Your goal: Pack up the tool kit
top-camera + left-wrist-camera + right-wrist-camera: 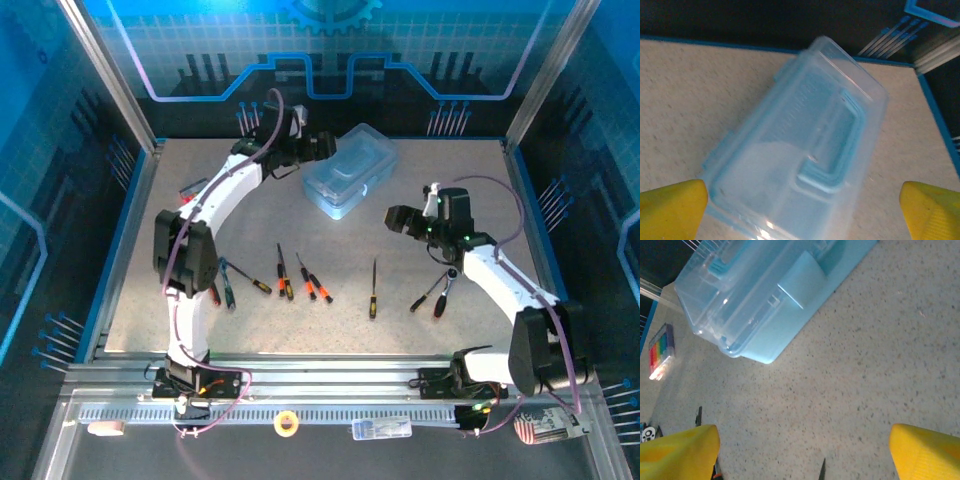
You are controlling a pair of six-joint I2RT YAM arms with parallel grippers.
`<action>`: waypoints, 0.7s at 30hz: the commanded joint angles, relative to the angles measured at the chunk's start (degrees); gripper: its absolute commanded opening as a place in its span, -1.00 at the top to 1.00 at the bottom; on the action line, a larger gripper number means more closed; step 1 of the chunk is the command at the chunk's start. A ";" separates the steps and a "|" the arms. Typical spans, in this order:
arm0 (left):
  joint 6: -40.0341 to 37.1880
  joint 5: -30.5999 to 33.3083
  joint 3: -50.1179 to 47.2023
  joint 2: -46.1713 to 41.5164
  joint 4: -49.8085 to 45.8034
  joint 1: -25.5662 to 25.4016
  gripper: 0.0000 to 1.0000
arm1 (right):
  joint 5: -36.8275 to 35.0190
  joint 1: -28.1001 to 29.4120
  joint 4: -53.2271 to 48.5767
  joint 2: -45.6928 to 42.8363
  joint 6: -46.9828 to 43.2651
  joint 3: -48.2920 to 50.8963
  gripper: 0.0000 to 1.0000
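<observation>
The tool kit is a translucent blue plastic box (350, 172) with its lid down, lying at an angle at the back middle of the table. My left gripper (322, 146) hovers at its back left end, open. In the left wrist view the box (805, 150) and its lid handle (837, 165) lie under the left gripper (800, 215), yellow fingertips (670, 210) spread wide to either side. My right gripper (396, 218) is open over bare table in front of the box's right side. The right wrist view has the box (760, 295) ahead of the open right gripper (802, 455).
Several screwdrivers (285, 273) lie in a row across the table's middle, one black-shafted (374, 290), and a ratchet (435, 293) to the right. A small colourful bit case (661, 350) sits at the left. A screwdriver tip (822, 470) pokes in between the right fingers.
</observation>
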State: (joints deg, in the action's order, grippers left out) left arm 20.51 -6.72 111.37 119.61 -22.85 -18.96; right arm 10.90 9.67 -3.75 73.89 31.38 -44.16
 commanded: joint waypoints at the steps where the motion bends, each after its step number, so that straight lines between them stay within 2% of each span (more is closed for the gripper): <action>1: -7.76 1.42 7.20 7.69 -7.83 -0.31 -0.98 | 0.07 0.43 2.49 -2.94 2.47 2.99 -0.84; 5: -11.97 1.04 16.30 14.96 -11.56 -0.37 -0.99 | 2.01 0.57 2.01 -3.22 2.32 3.64 -0.88; 9: -13.24 2.85 15.67 16.54 -11.46 -0.35 -0.96 | 1.72 0.56 0.52 -3.78 1.17 3.29 -0.89; 13: -12.29 2.09 9.90 14.61 -10.29 -0.38 -0.89 | 1.44 0.59 0.05 -3.16 0.80 2.79 -0.89; 15: -9.22 1.89 5.75 12.74 -9.16 -0.52 -0.82 | 0.86 0.52 -0.03 -2.45 0.87 2.42 -0.89; 17: -6.29 -1.39 -0.40 9.99 -6.39 -0.74 -0.73 | 0.26 0.44 -0.18 -1.52 1.01 1.62 -0.88; 21: 0.75 -3.17 -14.37 2.70 1.68 -2.68 -0.70 | 0.32 0.61 0.90 0.97 1.91 0.02 -0.85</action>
State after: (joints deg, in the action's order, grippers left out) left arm 15.90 -7.27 105.16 125.47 -20.69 -19.77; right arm 11.38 9.72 -3.01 73.10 32.82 -41.89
